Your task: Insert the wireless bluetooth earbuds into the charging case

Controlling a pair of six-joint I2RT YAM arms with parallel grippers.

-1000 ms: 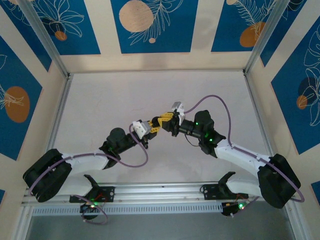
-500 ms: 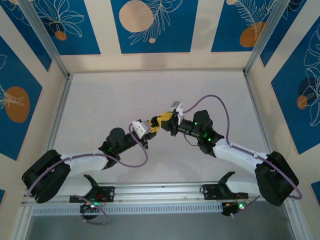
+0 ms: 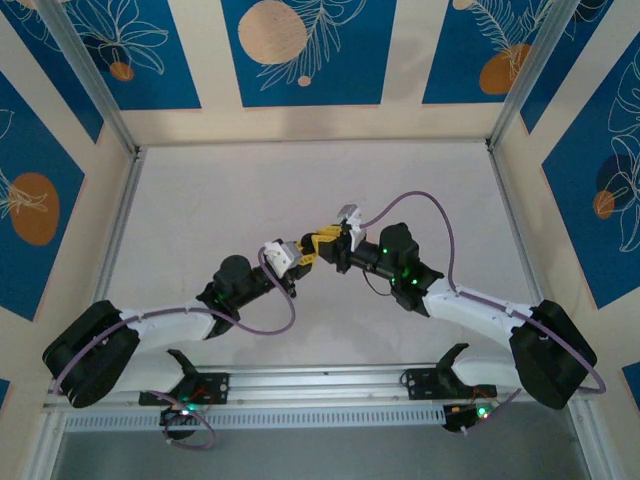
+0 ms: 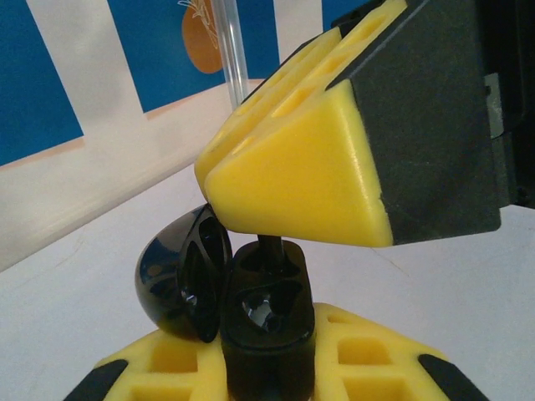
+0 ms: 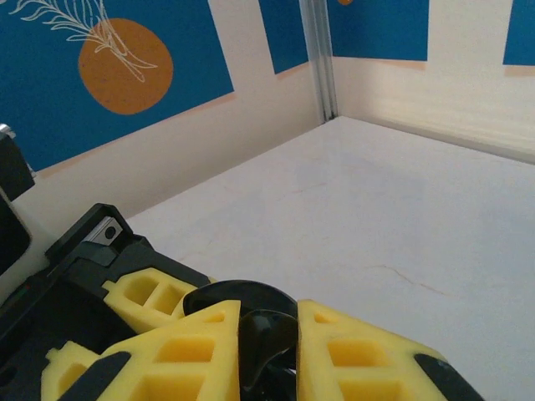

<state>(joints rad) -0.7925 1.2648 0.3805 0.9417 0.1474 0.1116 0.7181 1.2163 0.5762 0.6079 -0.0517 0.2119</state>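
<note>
Yellow-padded and closed narrow, the left gripper (image 3: pixel 300 253) is clamping the glossy black open charging case (image 4: pixel 266 322), with its rounded lid (image 4: pixel 180 280) tipping off to one side of the case and the white bench (image 3: pixel 200 200) lying beneath the case. Compared with a second ago, the right gripper (image 3: pixel 322 241) is sitting closer and is now hovering just above the case. It is pinching what is probably a tiny black stubby earbud (image 4: pixel 269 244), so insertion is looking imminent. Its yellow pads (image 4: pixel 292 180) are hiding the earbud's body, and shadow is swallowing the case's sockets. Whether the tip is touching the case, I cannot tell.

Lab test cell, white tabletop (image 3: pixel 200 200), aluminium posts (image 3: pixel 95 90), blue patterned panels (image 3: pixel 310 50)
</note>
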